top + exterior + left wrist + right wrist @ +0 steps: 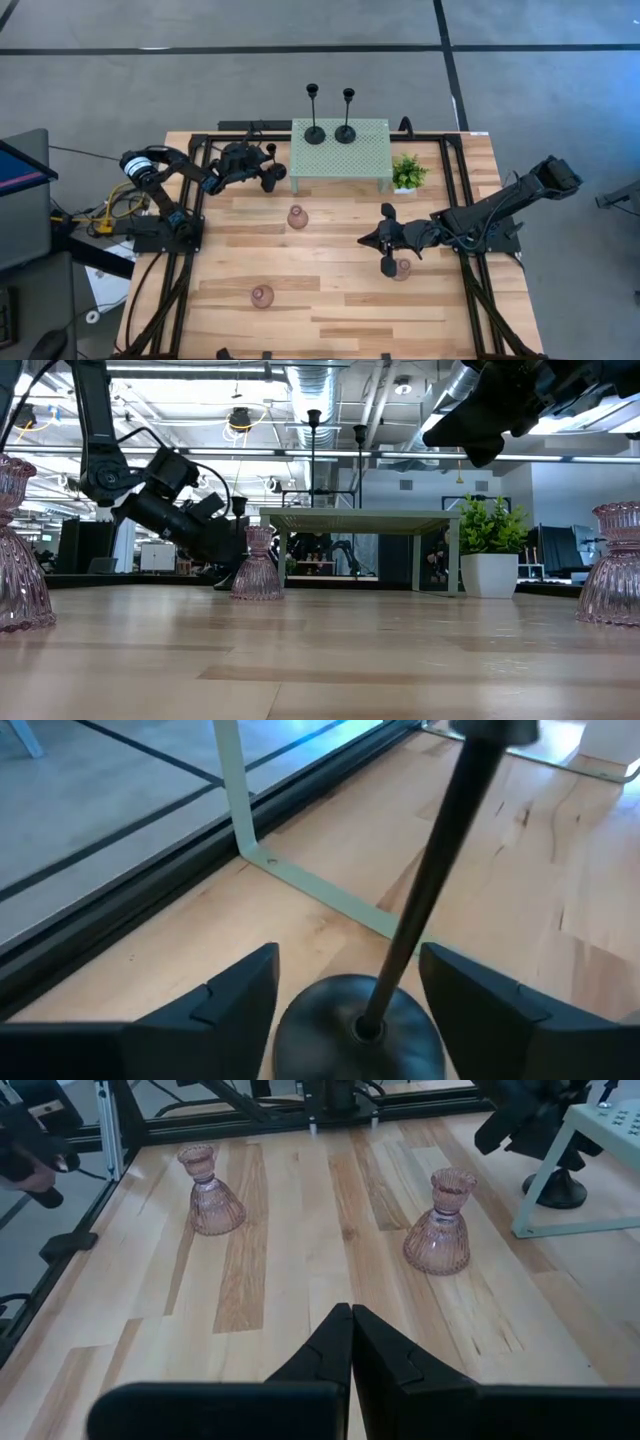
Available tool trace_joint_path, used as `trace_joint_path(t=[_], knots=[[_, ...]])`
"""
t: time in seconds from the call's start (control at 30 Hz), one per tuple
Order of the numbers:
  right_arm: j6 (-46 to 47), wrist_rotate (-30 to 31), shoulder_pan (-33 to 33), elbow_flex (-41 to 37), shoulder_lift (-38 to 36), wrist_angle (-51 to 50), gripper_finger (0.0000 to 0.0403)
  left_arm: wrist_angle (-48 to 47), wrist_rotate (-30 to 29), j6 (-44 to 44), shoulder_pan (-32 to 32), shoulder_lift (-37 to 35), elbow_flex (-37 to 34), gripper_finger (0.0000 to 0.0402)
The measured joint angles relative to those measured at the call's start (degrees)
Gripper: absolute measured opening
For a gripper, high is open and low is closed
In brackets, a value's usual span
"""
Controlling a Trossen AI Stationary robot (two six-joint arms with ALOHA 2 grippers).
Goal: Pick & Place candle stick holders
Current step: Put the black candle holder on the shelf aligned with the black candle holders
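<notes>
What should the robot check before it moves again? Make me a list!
1. Left gripper open: ok, its fingers stand apart on either side of the black candle holder.
2. Black candle holder upright: ok, its base sits flat in the left wrist view.
3. Is that holder held: cannot tell, the fingers show a gap to the stem.
4. Green mesh stand has room: ok, two black holders stand at its back edge, the front is free.
5. Right gripper out of the way: ok, it is shut and empty, hovering over the wood near a pink holder.
6. Pink holders upright: ok, all three stand.
</notes>
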Motion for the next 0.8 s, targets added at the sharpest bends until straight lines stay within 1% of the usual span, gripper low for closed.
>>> trace_joint_path(t=[0.1,0.4,0.5,0.57,0.67,0.73,0.8], knots=[[0.0,0.0,0.0,0.0,0.0,0.0,0.0001,0.0,0.0,0.0,0.0,0.0,0.0,0.0198],[0.0,0.0,0.0,0.0,0.0,0.0,0.0001,0.0,0.0,0.0,0.0,0.0,0.0,0.0056],[0.0,0.0,0.0,0.0,0.0,0.0,0.0001,0.3,0.0,0.0,0.0,-0.1,-0.2,0.0018],[0.0,0.0,0.0,0.0,0.0,0.0,0.0001,0.1,0.0,0.0,0.0,-0.9,-1.1,0.0014],[0.0,0.0,0.0,0.0,0.0,0.0,0.0001,-1.2,0.0,0.0,0.0,-3.7,-3.1,0.0023],[0.0,0.0,0.0,0.0,0.0,0.0,0.0001,-3.2,0.0,-1.0,0.0,-7.1,-4.6,0.0024],[0.0,0.0,0.0,0.0,0.0,0.0,0.0001,-6.5,0.0,-1.3,0.0,-11.5,-5.7,0.0015]])
